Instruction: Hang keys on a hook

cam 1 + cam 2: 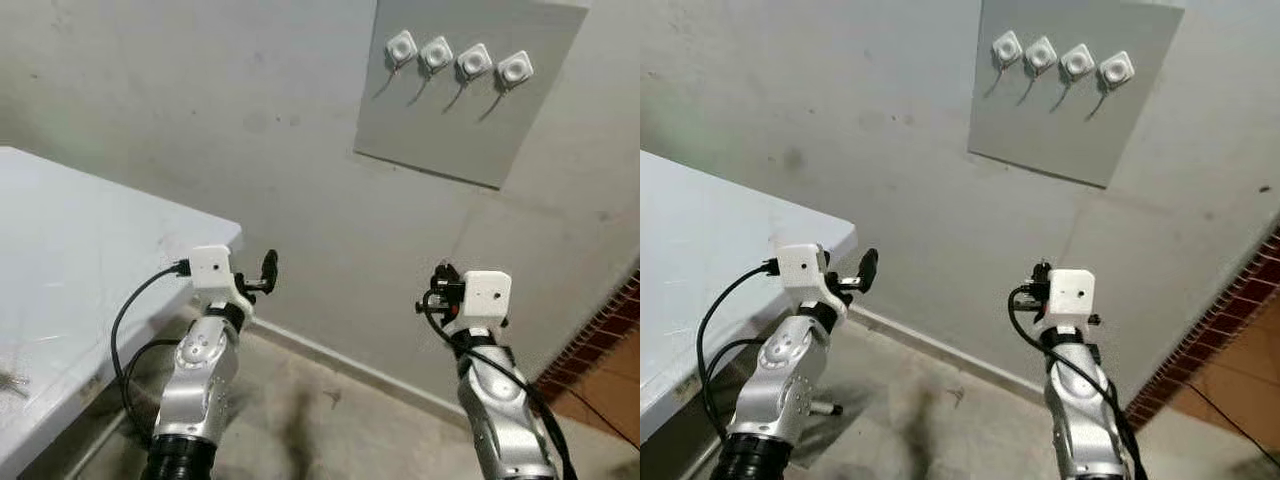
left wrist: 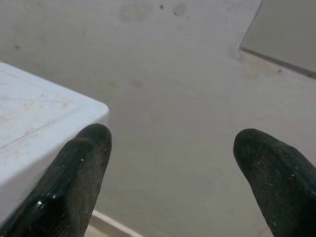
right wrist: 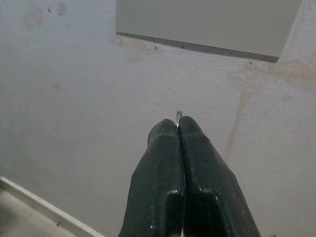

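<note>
A key ring [image 3: 178,115] pokes from the right tool's [image 3: 178,129] pinched tips.

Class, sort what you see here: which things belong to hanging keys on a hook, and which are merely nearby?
Belongs to the job:
- right gripper, shut on a thin metal ring
- four white hooks
- grey board carrying them

Merely nearby:
- white table
- left gripper, open
- brick wall

My head cams look down at the wall; both wrist cams face it below the hook board [image 1: 468,88].
</note>
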Robot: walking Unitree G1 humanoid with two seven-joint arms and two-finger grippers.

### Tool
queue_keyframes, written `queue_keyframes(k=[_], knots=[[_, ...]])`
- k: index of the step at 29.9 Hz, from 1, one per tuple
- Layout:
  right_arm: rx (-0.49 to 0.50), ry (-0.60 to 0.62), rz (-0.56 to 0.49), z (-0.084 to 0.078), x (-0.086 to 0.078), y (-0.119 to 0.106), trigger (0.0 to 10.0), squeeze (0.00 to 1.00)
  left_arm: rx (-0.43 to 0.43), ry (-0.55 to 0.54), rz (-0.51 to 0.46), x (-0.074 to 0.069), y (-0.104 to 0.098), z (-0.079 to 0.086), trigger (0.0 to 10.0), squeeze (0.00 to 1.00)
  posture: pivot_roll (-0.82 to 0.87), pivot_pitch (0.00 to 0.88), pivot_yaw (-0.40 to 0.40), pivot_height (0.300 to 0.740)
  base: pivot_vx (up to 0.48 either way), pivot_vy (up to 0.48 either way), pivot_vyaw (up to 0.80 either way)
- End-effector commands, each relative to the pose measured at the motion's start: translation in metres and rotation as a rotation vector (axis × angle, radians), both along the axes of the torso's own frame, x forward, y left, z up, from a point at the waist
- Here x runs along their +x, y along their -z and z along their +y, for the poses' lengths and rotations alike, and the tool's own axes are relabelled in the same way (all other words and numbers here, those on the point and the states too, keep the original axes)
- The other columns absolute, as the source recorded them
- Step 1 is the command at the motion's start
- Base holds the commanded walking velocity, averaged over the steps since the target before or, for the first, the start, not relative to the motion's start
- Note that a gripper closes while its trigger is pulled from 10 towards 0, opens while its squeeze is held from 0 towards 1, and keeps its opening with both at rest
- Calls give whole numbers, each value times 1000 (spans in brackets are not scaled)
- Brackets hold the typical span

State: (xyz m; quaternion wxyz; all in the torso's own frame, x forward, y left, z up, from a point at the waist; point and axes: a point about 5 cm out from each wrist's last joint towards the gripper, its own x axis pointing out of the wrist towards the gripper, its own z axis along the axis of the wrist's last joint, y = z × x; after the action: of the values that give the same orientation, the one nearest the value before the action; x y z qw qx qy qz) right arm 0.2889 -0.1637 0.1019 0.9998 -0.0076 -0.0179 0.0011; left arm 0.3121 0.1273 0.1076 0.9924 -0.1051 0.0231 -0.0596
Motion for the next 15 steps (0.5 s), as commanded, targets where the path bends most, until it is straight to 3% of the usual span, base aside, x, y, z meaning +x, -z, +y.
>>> queue_keyframes(k=[1,15], knots=[[-12,-6,-39,-1,0,-7,10000,0,8,12,-14,2,-6,-3,10000,0,76,0,-72,740,255,0,0],[-19,-22,-42,2,1,-7,10000,0,6,11,-12,2,-6,-1,10000,0,80,0,-78,740,280,0,0]])
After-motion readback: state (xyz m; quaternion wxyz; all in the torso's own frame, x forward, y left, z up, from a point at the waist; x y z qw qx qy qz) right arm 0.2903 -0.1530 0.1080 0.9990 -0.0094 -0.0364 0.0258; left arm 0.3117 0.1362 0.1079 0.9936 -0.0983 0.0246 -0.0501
